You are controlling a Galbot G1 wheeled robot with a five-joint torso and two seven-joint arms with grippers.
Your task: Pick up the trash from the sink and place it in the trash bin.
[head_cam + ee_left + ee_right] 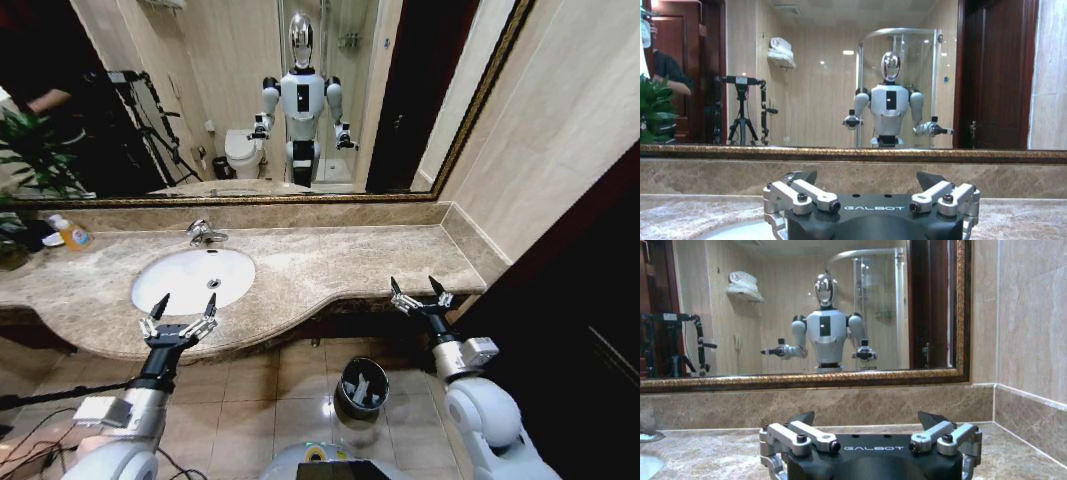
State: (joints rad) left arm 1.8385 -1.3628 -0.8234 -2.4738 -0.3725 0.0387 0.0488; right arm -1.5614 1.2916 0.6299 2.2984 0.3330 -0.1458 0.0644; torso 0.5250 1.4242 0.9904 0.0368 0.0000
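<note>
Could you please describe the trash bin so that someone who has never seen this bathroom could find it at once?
Start at the long beige marble counter under the wall mirror, then look down to the tiled floor in front of it. There, right of the white oval sink, stands the trash bin: a small round shiny metal pail with a dark inside, the only container on the floor.

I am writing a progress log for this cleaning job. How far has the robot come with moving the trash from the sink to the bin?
Done: the sink looks bare and white, with no trash visible in it. The trash bin stands on the floor below the counter; its contents cannot be made out.
In hand: nothing. The left gripper is open and empty at the sink's front rim, the right gripper open and empty at the counter edge.
Left: apparently nothing in the basin.
</note>
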